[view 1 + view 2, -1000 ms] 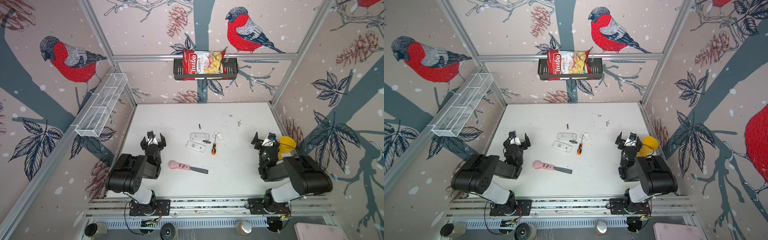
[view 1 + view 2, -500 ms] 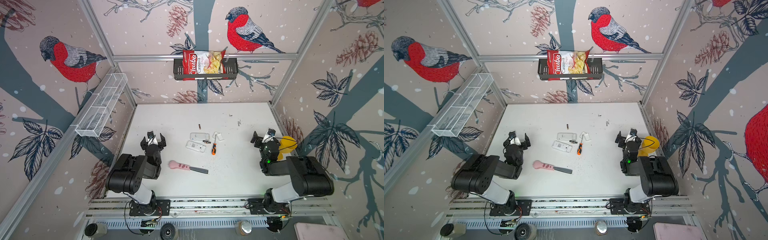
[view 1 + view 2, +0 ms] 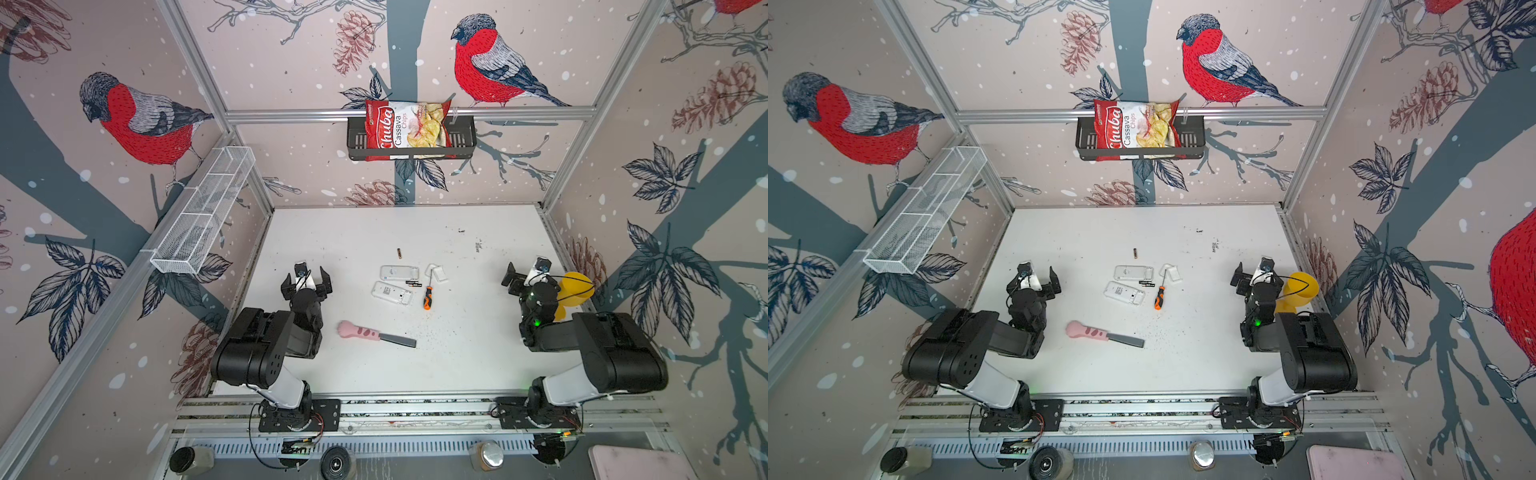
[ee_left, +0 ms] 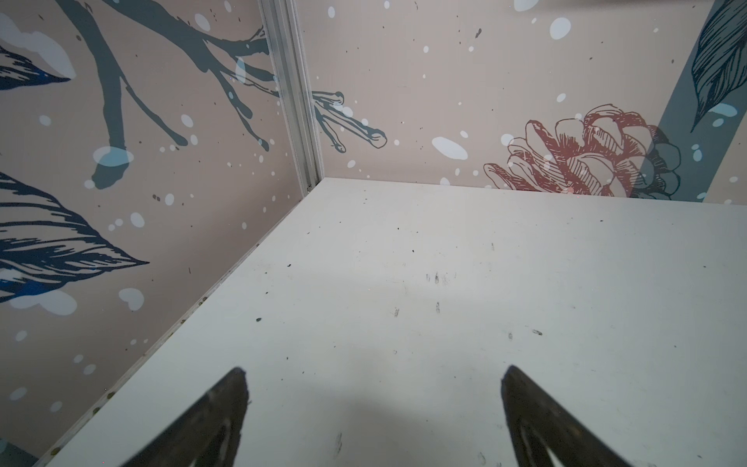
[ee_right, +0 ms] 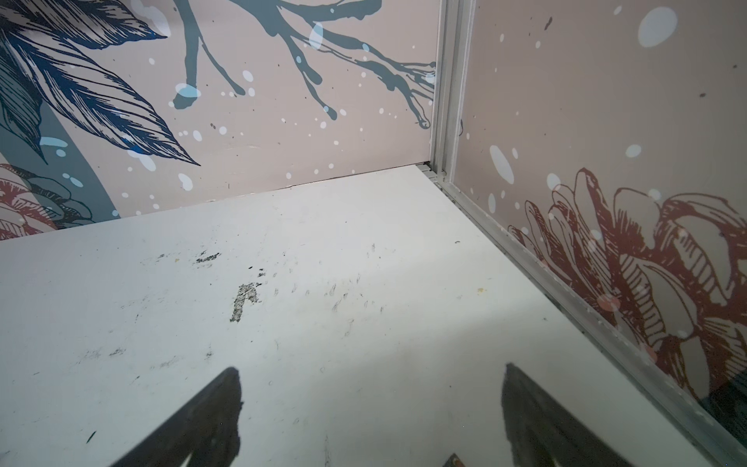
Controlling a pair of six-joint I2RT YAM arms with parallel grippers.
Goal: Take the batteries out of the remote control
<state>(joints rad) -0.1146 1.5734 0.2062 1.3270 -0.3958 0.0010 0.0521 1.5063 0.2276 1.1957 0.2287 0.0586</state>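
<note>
Two batteries (image 3: 413, 284) lay just beside the remote control (image 3: 391, 293), a third battery (image 3: 399, 253) farther off: unloading looked nearly done; my left jaws and right jaws stood open, empty.

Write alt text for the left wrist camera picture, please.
The open left gripper, its two dark fingers spread and empty, points across a scuffed white table toward a corner. The walls show printed branches, leaves and a red pine cone, meeting at a metal post.
</note>
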